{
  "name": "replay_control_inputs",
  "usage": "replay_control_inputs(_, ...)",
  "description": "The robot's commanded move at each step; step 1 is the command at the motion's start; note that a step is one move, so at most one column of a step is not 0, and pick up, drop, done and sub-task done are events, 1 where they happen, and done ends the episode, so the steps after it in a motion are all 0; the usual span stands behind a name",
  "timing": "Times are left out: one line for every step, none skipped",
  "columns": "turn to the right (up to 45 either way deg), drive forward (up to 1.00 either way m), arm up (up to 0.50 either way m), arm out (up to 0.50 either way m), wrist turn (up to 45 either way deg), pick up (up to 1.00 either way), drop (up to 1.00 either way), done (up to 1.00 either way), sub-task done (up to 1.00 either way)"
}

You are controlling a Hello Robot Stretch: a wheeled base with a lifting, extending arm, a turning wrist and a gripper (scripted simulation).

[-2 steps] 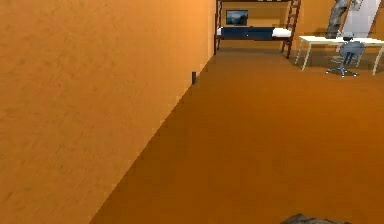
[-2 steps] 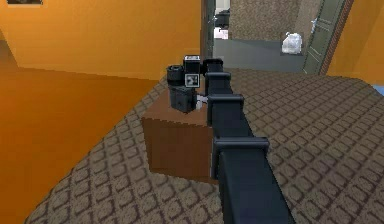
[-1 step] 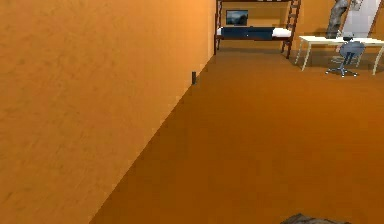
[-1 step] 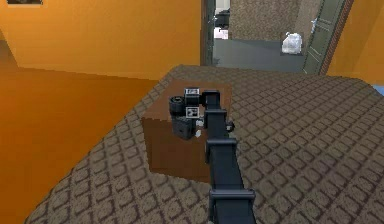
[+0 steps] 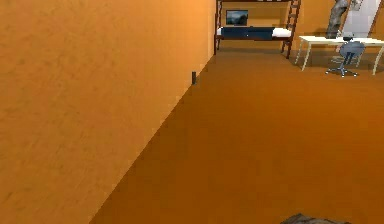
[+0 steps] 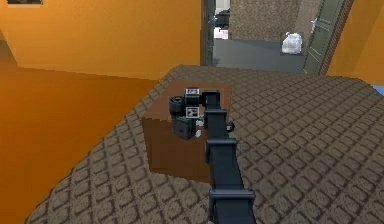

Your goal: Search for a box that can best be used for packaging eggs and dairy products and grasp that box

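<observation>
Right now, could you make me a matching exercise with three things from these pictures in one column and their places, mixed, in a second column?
Things:
1. brown box
2. white bag
3. white desk

Places:
A. forward view's top right
B. on the patterned carpet
C. beyond the doorway

Pairs: 1-B, 2-C, 3-A.

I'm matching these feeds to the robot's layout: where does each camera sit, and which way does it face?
Forward view: on the robot, looking ahead and somewhat down along an orange wall toward a dark-framed bunk bed and a white desk.
Arm side view: on the robot's body, looking sideways over a patterned rug, a brown box and a doorway; the arm and gripper rise from the bottom edge.
Shared: the orange floor; the dark patch at the forward view's bottom edge may be the rug.
</observation>
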Motion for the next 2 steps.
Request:
replay_control_inputs(0.0, 0.0, 0.08, 0.0, 0.0, 0.0, 0.0, 0.0, 0.0)
replay_control_inputs(0.0, 0.0, 0.0, 0.0, 0.0, 0.0, 0.0, 1.0, 0.0)
